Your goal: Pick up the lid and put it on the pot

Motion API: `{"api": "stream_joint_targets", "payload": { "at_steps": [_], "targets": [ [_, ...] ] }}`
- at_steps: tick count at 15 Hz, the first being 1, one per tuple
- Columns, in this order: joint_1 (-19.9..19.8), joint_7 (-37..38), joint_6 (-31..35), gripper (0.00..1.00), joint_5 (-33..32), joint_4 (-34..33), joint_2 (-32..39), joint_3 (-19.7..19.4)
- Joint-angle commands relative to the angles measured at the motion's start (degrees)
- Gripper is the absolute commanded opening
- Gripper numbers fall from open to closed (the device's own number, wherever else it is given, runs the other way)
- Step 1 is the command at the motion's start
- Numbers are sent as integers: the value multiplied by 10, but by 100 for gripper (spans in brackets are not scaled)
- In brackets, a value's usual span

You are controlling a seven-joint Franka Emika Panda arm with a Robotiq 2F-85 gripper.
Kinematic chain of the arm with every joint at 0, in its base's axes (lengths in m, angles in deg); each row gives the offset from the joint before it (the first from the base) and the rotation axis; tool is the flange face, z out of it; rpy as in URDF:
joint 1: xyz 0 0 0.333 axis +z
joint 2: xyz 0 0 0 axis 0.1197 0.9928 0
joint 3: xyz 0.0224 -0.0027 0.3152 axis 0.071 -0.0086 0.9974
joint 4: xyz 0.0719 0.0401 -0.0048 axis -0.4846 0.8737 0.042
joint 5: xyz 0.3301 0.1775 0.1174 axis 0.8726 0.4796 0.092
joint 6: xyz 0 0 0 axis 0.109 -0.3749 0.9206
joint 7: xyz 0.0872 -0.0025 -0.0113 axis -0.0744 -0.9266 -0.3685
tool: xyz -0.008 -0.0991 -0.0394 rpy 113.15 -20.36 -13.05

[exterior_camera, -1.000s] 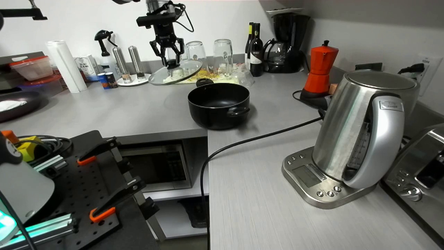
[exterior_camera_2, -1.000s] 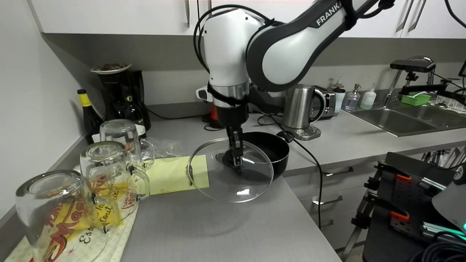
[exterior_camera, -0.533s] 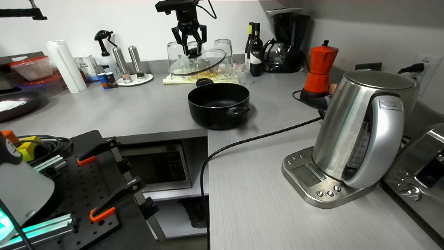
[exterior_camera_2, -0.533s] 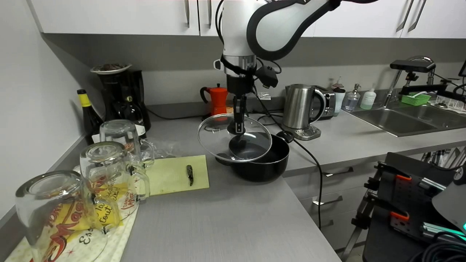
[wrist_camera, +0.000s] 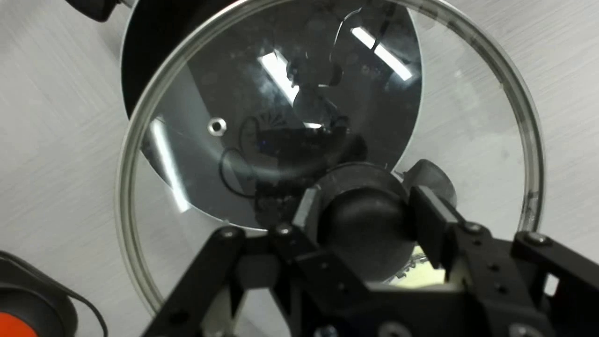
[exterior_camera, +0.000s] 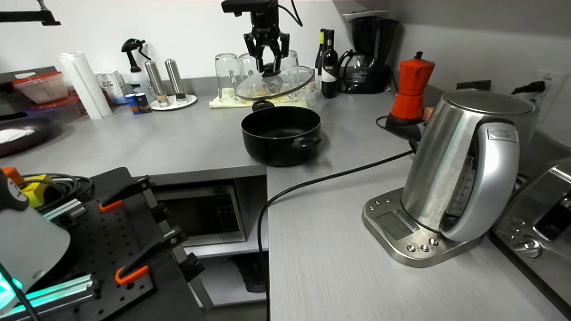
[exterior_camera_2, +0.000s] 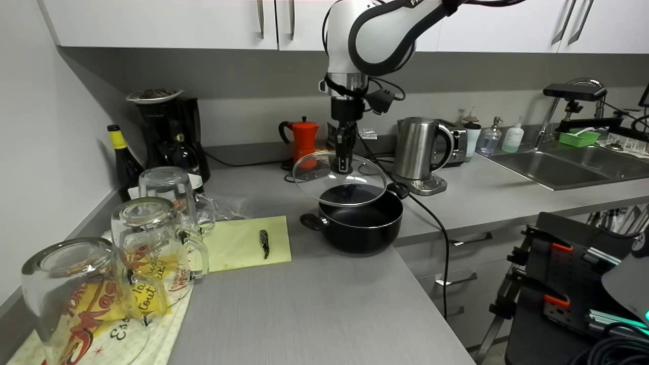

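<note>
1. On the counter (exterior_camera_2: pixel 304 309), the pot (exterior_camera_2: pixel 362 238) stands uncovered, so we judge the job unfinished.
2. The lid (exterior_camera: pixel 279 85) hangs tilted above the pot, not centred on it; we should level it before lowering.
3. Our claw (exterior_camera: pixel 268 70) pinches the lid by its top; we'd best hold firm until it seats all round.
4. One handle (wrist_camera: pixel 96 8) shows clear of the lid in the wrist view; a small shift toward it should centre us.
5. The knob (wrist_camera: pixel 367 229) sits in that grip, and since it may swivel there, we should descend slowly and straight.
</note>
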State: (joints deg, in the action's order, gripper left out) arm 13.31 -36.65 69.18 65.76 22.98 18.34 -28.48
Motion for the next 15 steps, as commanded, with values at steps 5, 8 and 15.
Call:
{"api": "stream_joint_targets", "payload": {
  "at_steps": [5, 8, 15],
  "targets": [
    [-21, 6, 15, 26, 26, 23, 3, -13],
    [-21, 11, 36, 26, 21, 40, 9, -17],
    [-32, 11, 63, 26, 31, 61, 17, -20]
  ]
}}
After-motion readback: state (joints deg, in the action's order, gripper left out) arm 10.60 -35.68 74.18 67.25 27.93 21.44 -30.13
